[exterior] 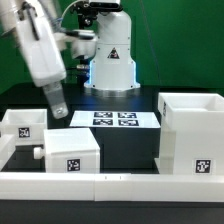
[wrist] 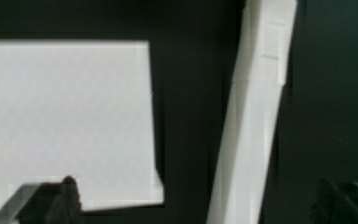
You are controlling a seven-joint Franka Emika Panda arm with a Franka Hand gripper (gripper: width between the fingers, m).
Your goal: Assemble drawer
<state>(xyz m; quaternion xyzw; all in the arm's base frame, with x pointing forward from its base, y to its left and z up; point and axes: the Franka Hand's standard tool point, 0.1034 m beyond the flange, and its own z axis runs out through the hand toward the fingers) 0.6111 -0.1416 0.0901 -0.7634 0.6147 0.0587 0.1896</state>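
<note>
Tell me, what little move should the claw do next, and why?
Probably lower the open claw toward the leftmost tray: it hangs above the table holding nothing, and that tray sits apart from the casing.

Bright even lighting, soft low-resolution frames, white parts overexposed

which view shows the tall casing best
The exterior view: the tall casing stands at that view's right, open top and two tags visible. The wrist view shows only a plain white slab and thin white edge; neither can be tied to it.
</note>
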